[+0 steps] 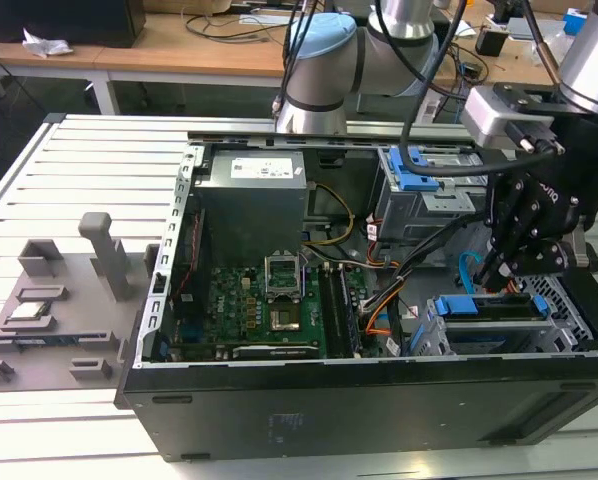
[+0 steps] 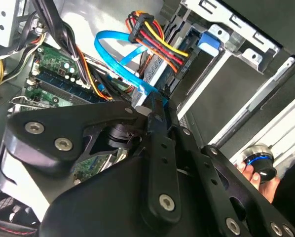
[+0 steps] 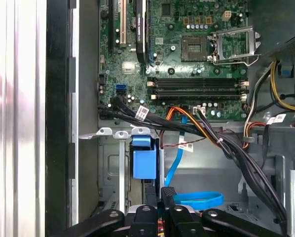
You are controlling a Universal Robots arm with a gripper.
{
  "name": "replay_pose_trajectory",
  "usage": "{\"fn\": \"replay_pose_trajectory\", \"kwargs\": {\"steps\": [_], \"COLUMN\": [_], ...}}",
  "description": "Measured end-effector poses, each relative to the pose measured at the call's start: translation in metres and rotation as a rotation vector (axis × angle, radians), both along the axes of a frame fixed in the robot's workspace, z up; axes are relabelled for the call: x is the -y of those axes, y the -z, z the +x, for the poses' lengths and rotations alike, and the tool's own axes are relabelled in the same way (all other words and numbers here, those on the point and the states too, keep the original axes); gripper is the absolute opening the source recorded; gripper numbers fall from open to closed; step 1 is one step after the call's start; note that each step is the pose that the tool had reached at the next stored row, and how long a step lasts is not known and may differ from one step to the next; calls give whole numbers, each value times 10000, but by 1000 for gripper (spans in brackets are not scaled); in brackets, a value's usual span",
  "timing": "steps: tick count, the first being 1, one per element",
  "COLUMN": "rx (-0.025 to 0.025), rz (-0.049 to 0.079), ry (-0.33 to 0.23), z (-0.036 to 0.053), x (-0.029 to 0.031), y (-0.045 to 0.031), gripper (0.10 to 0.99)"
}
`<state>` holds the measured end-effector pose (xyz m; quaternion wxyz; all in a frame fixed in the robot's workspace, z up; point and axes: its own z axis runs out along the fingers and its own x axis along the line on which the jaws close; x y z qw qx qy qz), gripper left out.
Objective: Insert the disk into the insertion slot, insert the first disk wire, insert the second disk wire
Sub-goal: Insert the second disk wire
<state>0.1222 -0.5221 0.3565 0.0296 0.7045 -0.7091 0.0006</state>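
Note:
The disk (image 1: 484, 308), in its blue carrier, lies inside the insertion slot (image 1: 564, 318), a perforated silver cage at the exterior view's right. Its blue carrier tab (image 3: 143, 158) shows in both wrist views. The first disk wire (image 2: 143, 22), a black plug with red, yellow and black leads, sits against the disk's end. The second disk wire (image 2: 113, 49), a flat light-blue cable, loops from the board to the disk's end. My gripper (image 2: 155, 103) is shut on that cable's end connector, right at the disk. From outside, the gripper (image 1: 494, 268) hangs over the cage's inner end.
The open computer case holds a green motherboard (image 1: 269, 305), a grey power supply (image 1: 254, 200) and a taller grey bay with a blue latch (image 1: 414, 180). Thick black cable bundles (image 3: 226, 143) cross beside the cage. A person's fingers (image 2: 246, 170) hold a round knob outside the case.

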Motion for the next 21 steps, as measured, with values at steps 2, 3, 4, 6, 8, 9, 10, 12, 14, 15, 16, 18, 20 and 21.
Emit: {"fn": "replay_pose_trajectory", "kwargs": {"steps": [2, 3, 4, 6, 8, 9, 10, 12, 14, 15, 16, 18, 20, 21], "rx": [-1, -1, -1, -2, -1, -2, -2, -2, -1, -1, -2, -2, -1, -1], "rz": [-1, 1, -1, 1, 0, -2, 0, 0, -1, 0, 17, 37, 50, 53], "ry": [-11, -17, -21, -35, -41, -45, -47, -50, -51, -50, -48, -49, -50, -50], "z": [23, 31, 35, 46, 48, 49, 49, 51, 62, 64, 66, 67, 67, 67], "x": [1, 2, 4, 20, 31, 38, 42, 46, 46, 46, 47, 46, 46, 46], "y": [16, 25, 31, 57, 71, 77, 82, 91, 99, 102, 108, 117, 118, 117], "gripper": [161, 161, 161, 161, 161, 161, 161, 161, 161, 161, 161, 161, 161, 161]}}
